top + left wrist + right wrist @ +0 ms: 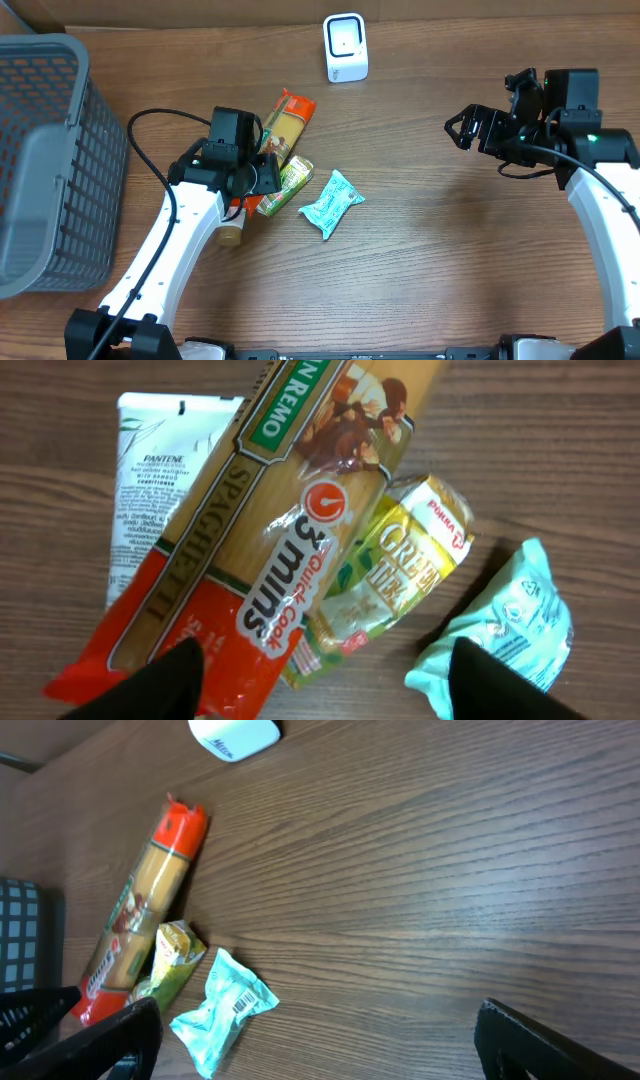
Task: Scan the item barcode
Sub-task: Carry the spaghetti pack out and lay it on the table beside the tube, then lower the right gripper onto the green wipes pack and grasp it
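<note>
**Nothing gripped, scan pending**

Finds left gripper with fingers spread, empty, over spaghetti pack lying left of centre, probably lined up for pickup. Finds right gripper wide open at right. Locates scanner far centre.

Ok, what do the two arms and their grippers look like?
The left arm and right arm have white tubular links, black joints and black cables alongside. The left gripper and right gripper are black. A small green light shows near the right wrist.
</note>
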Available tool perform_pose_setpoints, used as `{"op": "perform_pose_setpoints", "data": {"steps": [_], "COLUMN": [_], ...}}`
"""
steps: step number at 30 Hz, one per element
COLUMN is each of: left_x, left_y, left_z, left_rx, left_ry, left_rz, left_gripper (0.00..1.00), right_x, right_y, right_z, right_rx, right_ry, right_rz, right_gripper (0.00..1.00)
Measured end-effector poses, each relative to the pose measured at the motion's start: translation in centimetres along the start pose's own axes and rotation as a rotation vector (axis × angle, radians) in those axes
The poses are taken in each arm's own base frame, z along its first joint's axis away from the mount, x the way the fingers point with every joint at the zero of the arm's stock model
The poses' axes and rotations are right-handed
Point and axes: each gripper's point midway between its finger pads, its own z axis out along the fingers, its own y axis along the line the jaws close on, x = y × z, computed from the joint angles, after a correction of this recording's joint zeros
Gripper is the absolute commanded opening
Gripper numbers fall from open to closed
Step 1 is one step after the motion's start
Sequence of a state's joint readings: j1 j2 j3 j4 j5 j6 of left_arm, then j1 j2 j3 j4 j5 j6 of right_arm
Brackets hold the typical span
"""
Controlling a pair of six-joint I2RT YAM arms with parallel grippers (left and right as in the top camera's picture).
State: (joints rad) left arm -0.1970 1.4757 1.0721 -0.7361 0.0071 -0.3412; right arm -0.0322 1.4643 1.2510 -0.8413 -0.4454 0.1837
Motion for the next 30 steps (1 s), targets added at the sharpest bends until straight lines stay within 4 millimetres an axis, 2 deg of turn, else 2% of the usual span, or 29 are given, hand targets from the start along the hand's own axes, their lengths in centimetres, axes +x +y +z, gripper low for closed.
{"op": "perform_pose_setpoints", "data": {"steps": [5, 8, 10, 13, 16, 20, 24, 27, 30], "left_x": [-0.9, -1.6, -2.3, -2.7, -5.2, -9.6, -11.9, -12.0, -10.8], "left_y": [-1.6, -3.3, -5.1, -6.4, -7.5, -8.5, -8.6, -8.2, -7.5], "left_z": [-0.1, -0.3, -0.8, -1.9, -4.8, -10.8, -15.7, -17.0, -16.4], "left_rx": [0.087, 0.177, 0.277, 0.337, 0.360, 0.353, 0.326, 0.306, 0.273], "left_ry": [-0.027, -0.052, -0.080, -0.087, -0.144, -0.272, -0.371, -0.386, -0.330], "left_rz": [0.002, 0.014, 0.075, 0.152, 0.209, 0.255, 0.275, 0.283, 0.277], "left_gripper": [0.94, 0.95, 0.97, 1.00, 1.00, 1.00, 1.00, 0.99, 1.00], "right_x": [0.0, 0.0, 0.1, 0.4, 1.3, 3.4, 5.8, 7.9, 10.1], "right_y": [-0.1, 0.0, 0.4, 1.3, 3.0, 6.6, 9.4, 10.9, 12.4], "right_z": [0.2, 0.2, 0.2, 0.2, 0.7, 2.1, 4.1, 6.0, 8.2], "right_rx": [0.000, -0.004, -0.029, -0.066, -0.102, -0.156, -0.145, -0.100, -0.070], "right_ry": [0.002, 0.003, 0.010, 0.023, 0.054, 0.117, 0.183, 0.225, 0.269], "right_rz": [0.000, 0.001, 0.001, -0.005, -0.029, -0.081, -0.085, -0.057, -0.035], "right_gripper": [1.00, 1.00, 0.96, 0.92, 0.87, 0.86, 0.87, 0.86, 0.86]}}
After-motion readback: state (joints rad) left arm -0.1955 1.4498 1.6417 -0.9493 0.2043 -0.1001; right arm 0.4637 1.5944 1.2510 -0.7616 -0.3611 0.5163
